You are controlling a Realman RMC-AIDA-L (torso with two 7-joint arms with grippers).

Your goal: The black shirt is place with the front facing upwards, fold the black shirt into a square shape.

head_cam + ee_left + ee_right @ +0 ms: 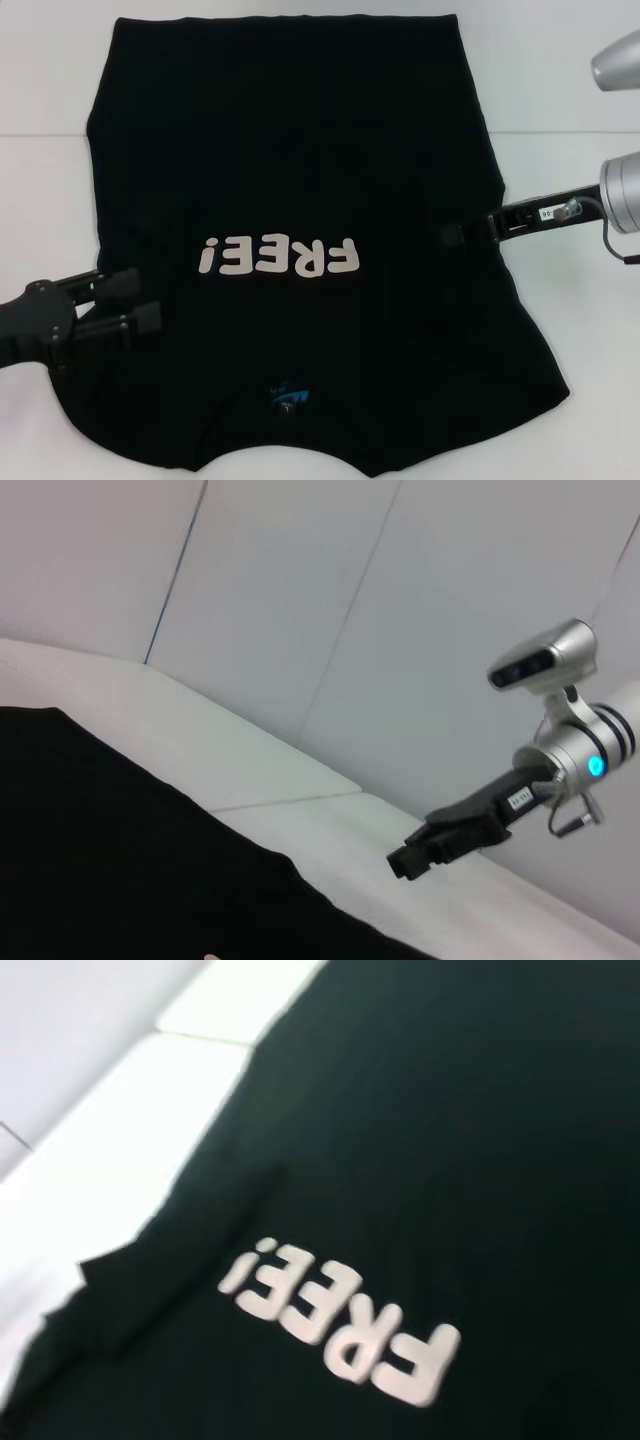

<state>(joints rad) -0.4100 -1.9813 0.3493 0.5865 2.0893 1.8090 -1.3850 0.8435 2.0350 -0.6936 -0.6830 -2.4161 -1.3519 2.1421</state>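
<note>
One black shirt [300, 180] flat, white lettering up, left gripper [140, 300] open, right gripper [462, 233] unclear.

The left gripper [145, 300] reaches in from the left with jaws parted, and the right gripper [452, 233] extends in from the right.

Bright, even, and nearly shadowless on the white table [40, 190]. Strongly motion-blurred in the right wrist view; no fold detail readable in the black shirt [300, 170].
</note>
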